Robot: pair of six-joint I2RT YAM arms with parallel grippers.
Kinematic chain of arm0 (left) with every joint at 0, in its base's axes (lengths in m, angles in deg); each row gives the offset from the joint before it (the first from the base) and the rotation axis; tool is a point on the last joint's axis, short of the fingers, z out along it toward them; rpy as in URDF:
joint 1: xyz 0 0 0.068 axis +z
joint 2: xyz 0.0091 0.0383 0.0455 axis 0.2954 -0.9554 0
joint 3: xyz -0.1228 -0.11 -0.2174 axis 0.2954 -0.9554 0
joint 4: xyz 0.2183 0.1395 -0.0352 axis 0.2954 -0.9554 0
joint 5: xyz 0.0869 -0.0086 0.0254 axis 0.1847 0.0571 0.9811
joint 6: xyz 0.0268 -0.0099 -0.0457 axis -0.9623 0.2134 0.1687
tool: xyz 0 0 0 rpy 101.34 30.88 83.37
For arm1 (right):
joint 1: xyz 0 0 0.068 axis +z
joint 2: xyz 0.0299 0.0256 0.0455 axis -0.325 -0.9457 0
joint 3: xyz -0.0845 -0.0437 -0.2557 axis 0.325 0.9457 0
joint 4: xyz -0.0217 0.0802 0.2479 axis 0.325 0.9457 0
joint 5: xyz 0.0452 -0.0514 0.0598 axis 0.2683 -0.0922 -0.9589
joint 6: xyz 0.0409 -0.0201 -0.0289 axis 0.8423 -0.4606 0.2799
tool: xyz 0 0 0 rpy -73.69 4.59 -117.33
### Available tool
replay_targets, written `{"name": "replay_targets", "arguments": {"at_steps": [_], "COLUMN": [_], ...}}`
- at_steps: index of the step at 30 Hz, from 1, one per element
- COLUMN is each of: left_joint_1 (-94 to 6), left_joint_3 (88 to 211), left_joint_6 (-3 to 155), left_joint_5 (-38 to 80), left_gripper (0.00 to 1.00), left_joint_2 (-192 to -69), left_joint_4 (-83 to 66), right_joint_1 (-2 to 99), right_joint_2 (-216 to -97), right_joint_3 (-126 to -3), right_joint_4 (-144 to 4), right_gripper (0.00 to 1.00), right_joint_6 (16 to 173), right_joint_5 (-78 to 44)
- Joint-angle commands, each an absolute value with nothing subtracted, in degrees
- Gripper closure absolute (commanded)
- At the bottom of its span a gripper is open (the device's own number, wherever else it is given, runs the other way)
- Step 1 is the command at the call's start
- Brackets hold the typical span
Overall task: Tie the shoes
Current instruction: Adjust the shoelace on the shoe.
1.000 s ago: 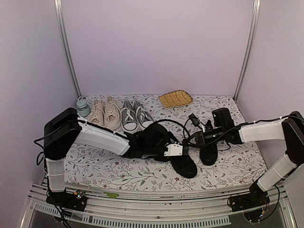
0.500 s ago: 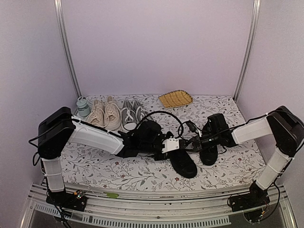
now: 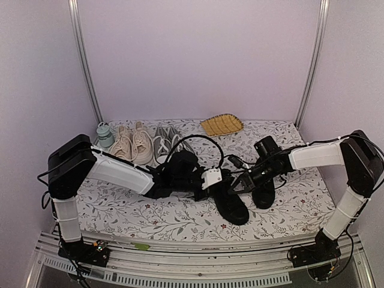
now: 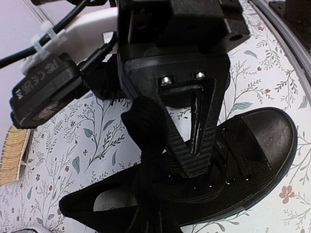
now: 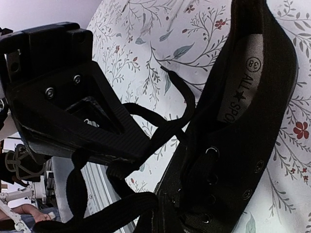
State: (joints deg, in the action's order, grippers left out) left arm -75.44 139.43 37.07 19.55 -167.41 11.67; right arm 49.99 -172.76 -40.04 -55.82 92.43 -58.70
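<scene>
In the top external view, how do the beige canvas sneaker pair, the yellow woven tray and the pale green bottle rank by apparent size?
1. Beige canvas sneaker pair.
2. Yellow woven tray, slightly smaller, though it lies farther back.
3. Pale green bottle, clearly smallest.

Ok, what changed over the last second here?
The left pincer, shut on a lace, rose a little, lifting the lace's loop higher. The right pincer, likewise shut on lace, lowered a little and turned. Nothing was grasped or released. The black shoes, beige pair, grey pair and basket stayed put.
</scene>
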Motion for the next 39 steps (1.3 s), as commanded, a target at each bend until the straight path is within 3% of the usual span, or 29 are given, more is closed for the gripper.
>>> {"name": "replay_targets", "arguments": {"at_steps": [1,9,15,28,34,39], "left_joint_1": [-75.1,-75.15,-74.79,-73.63,-73.3,-73.3], "left_joint_3": [138.56,137.12,136.56,136.89,137.7,139.33], "left_joint_6": [38.83,41.82,42.07,45.56,47.6,49.41], "left_joint_5": [17.92,15.53,16.03,17.48,17.76,18.16], "left_gripper": [1.0,1.0,1.0,1.0,1.0,1.0], "left_joint_2": [-166.45,-165.93,-166.05,-167.32,-167.53,-170.04], "left_joint_4": [15.61,20.06,20.83,18.89,18.02,16.28], "right_joint_1": [50.97,51.92,52.13,52.02,51.29,50.78], "right_joint_2": [-173.86,-178.25,-176.83,-171.88,-167.19,-161.45], "right_joint_3": [-44.16,-47.74,-48.89,-49.67,-48.84,-43.02], "right_joint_4": [-43.1,-42.82,-43.05,-39.55,-42.09,-48.95], "right_gripper": [0.99,0.97,0.72,0.48,0.48,0.53], "right_joint_6": [85.29,86.6,87.61,87.22,87.16,89.91], "right_joint_5": [-54.84,-55.57,-55.09,-47.36,-46.1,-48.97]}}
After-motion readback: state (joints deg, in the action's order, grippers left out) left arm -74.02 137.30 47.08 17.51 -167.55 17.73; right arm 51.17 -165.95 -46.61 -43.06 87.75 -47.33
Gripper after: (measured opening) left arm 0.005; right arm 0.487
